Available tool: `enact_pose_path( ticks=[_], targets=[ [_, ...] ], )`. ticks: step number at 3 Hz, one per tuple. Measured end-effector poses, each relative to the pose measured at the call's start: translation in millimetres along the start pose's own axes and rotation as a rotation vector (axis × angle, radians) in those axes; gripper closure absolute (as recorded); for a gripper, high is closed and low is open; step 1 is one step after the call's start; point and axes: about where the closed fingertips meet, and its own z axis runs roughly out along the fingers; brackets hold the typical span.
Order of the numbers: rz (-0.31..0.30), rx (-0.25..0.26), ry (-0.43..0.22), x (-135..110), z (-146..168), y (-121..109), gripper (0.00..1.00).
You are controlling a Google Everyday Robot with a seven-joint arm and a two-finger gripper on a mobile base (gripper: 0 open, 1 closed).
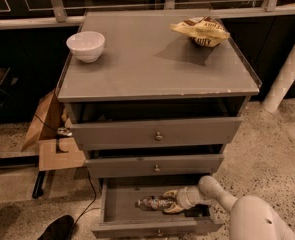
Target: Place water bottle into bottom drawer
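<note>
Grey cabinet (152, 69), speckled floor (267, 149); crinkled clear bottle (149, 202) lies in open bottom drawer (121, 206), gripper (168, 202) at its right end, grip unclear.

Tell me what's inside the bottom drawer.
The water bottle lies on its side in the bottom drawer, with the gripper at its right end. The drawer's back is hidden under the middle drawer; the arm covers its right corner.

Indoor workspace, speckled floor (267, 149), grey drawer chest (152, 64), pincer (168, 203) in bottom drawer (121, 210)
</note>
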Motion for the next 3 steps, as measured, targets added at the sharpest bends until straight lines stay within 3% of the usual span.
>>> enact_pose_path(
  ticks=[2, 3],
  targets=[
    [0.000, 0.000, 0.000, -1.0, 1.3, -0.3, 0.11],
    [-0.005, 0.009, -0.001, -4.9, 3.8, -4.7, 0.00]
  ],
)
